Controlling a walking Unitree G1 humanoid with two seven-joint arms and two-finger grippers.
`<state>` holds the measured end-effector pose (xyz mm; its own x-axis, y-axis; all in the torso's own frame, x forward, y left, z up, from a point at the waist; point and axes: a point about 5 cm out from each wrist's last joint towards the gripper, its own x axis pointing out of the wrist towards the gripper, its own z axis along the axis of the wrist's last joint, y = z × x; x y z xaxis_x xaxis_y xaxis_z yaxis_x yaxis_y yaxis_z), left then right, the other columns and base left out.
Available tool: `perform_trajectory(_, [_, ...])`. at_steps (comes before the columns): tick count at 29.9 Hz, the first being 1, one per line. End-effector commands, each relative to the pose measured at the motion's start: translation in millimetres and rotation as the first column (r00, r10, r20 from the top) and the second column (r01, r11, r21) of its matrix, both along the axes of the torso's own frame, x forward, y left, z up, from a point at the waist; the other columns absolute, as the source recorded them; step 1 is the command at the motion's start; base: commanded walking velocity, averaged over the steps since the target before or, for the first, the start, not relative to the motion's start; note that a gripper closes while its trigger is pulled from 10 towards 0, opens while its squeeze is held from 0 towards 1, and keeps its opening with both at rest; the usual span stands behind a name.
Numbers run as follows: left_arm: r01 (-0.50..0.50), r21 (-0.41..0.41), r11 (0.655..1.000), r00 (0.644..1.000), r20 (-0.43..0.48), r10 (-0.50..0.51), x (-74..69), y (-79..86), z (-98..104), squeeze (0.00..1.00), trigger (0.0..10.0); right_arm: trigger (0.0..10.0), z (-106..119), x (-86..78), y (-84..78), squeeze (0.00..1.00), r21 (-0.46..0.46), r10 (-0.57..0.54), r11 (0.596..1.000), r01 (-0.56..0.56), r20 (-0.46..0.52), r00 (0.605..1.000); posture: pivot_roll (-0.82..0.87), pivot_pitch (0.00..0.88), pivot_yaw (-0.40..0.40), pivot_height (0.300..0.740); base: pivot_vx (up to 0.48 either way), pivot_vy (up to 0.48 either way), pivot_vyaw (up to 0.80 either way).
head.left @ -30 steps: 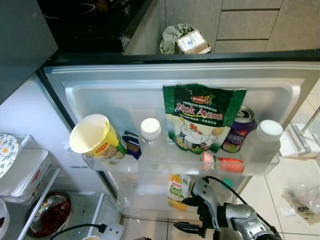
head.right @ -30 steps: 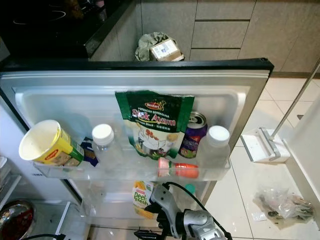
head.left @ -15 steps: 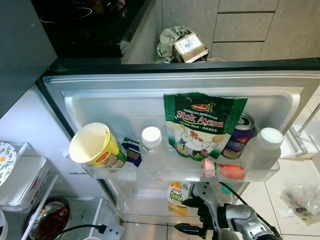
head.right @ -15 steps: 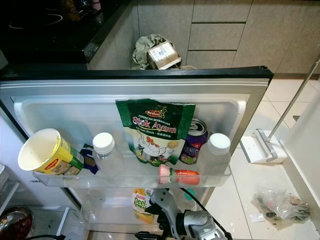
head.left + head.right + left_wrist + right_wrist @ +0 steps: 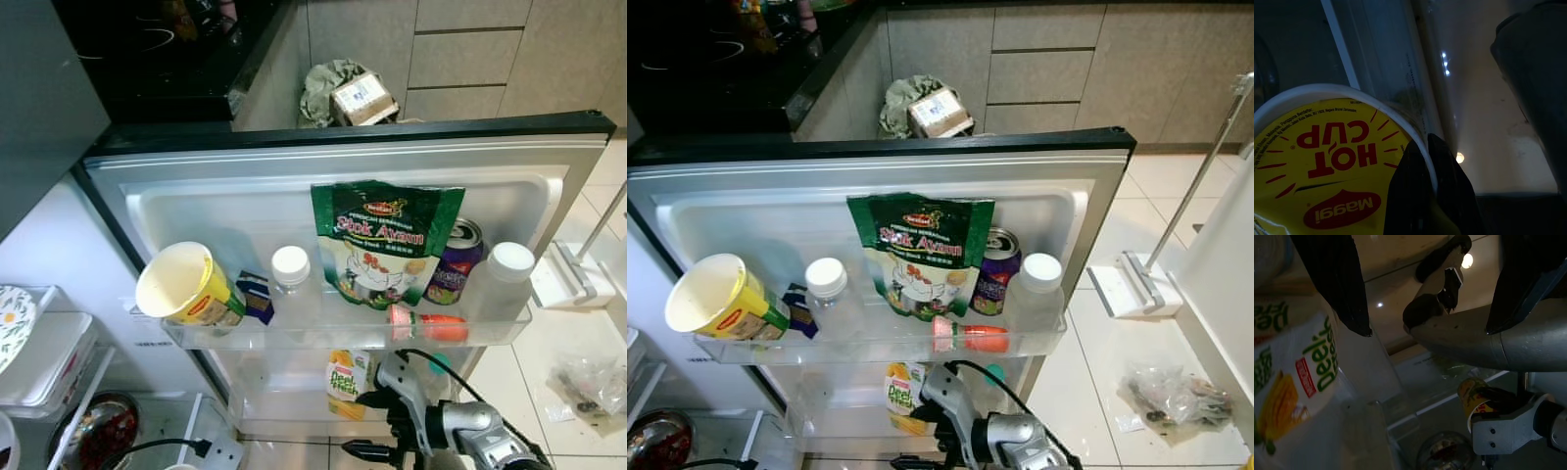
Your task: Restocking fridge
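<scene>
Two door shelves (image 5: 294,338) face the camera on the open fridge door. On the upper one, from nine to three o'clock: a tilted yellow cup (image 5: 186,286), a small blue packet (image 5: 257,296), a white-capped bottle (image 5: 292,284), a green stock pouch (image 5: 384,243), a purple can (image 5: 453,262) and a second white-capped bottle (image 5: 502,282), with a small red bottle (image 5: 423,325) lying in front at the rail. A juice carton (image 5: 345,380) stands on the lower shelf. The right gripper (image 5: 377,426) hangs at six o'clock just beside the carton, fingers spread wide, empty. In the wrist views, the left gripper (image 5: 1430,191) pinches the rim of a Maggi cup (image 5: 1327,161).
</scene>
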<state>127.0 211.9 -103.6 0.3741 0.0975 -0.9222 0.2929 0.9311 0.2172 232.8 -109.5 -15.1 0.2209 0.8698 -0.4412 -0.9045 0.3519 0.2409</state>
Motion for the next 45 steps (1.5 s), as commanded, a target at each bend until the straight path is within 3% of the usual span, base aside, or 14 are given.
perform_trajectory(1, [0.019, -0.036, 0.999, 1.000, 0.000, -0.019, 0.4, -10.0, -1, 0.00, 10.0, 10.0, 1, 0.2, -0.8, 0.00, 0.012, -0.005, 1.000, 0.005, 0.001, 1.000, -0.02, 0.000, 0.010, 0.643, 0.000, 0.000, 0.00])
perform_trajectory(8, [0.022, -0.031, 0.999, 1.000, -0.009, -0.022, 0.1, -9.6, -2, 0.00, 10.0, 10.0, 1, 0.2, -0.9, 0.00, 0.014, 0.000, 1.000, 0.000, 0.000, 1.000, -0.02, 0.000, 0.009, 0.667, 0.000, 0.000, 0.00])
perform_trajectory(13, [0.019, -0.035, 0.999, 1.000, -0.018, -0.020, -0.6, -9.8, -2, 0.00, 10.0, 10.0, -1, 0.9, -2.0, 0.00, -0.018, -0.022, 1.000, 0.022, -0.008, 1.000, -0.02, 0.000, 0.008, 0.667, -0.480, 0.000, 0.00])
perform_trajectory(24, [0.013, -0.047, 0.999, 1.000, -0.011, -0.013, -0.5, -11.0, -2, 0.00, 10.0, 10.0, -1, -0.4, -2.0, 0.00, 0.002, -0.016, 1.000, 0.017, -0.019, 1.000, -0.03, 0.000, 0.009, 0.667, -0.381, 0.000, 0.00])
perform_trajectory(29, [0.015, -0.045, 0.999, 1.000, -0.009, -0.016, -0.6, -11.0, -2, 0.00, 10.0, 10.0, -4, -11.9, -1.6, 0.00, 0.055, 0.059, 0.997, -0.054, -0.099, 0.993, -0.03, 0.000, 0.008, 0.667, 0.000, 0.000, 0.00])
perform_trajectory(32, [0.018, -0.045, 0.999, 1.000, -0.009, -0.018, -0.7, -10.9, -2, 0.00, 10.0, 10.0, -8, -15.7, -3.9, 0.00, 0.038, 0.068, 0.997, -0.063, -0.131, 0.989, -0.03, 0.000, 0.007, 0.667, 0.000, 0.000, 0.00])
perform_trajectory(35, [0.025, -0.042, 0.999, 1.000, -0.011, -0.026, -0.7, -11.2, -2, 0.00, 10.0, 10.0, -14, -11.9, -14.6, 0.00, -0.058, -0.020, 0.998, 0.014, -0.111, 0.994, -0.03, 0.000, 0.006, 0.667, 0.000, 0.000, 0.00])
perform_trajectory(37, [0.025, -0.042, 0.999, 1.000, -0.011, -0.026, -0.7, -11.2, -2, 0.00, 10.0, 10.0, -14, -11.9, -14.6, 0.00, -0.058, -0.020, 0.998, 0.014, -0.111, 0.994, -0.03, 0.000, 0.006, 0.667, 0.000, 0.000, 0.00])
perform_trajectory(38, [0.036, -0.042, 0.998, 0.999, -0.013, -0.036, -0.5, -11.6, -2, 0.00, 10.0, 10.0, -15, -8.4, -21.8, 0.00, -0.081, -0.090, 0.993, 0.082, -0.098, 0.991, -0.03, 0.000, 0.006, 0.667, 0.000, 0.000, 0.00])
perform_trajectory(40, [0.039, -0.043, 0.998, 0.999, -0.014, -0.039, -0.5, -11.8, -2, 0.00, 10.0, 10.0, -15, -7.4, -24.4, 0.00, -0.089, -0.116, 0.990, 0.108, -0.094, 0.989, -0.03, 0.000, 0.005, 0.667, 0.000, 0.000, 0.00])
perform_trajectory(45, [0.041, -0.043, 0.998, 0.999, -0.018, -0.042, -0.9, -12.3, -2, 0.00, 10.0, 10.0, -27, -11.2, -47.3, 0.00, -0.201, -0.293, 0.942, 0.271, -0.093, 0.952, -0.02, 0.000, 0.003, 0.667, 0.000, 0.000, 0.00])
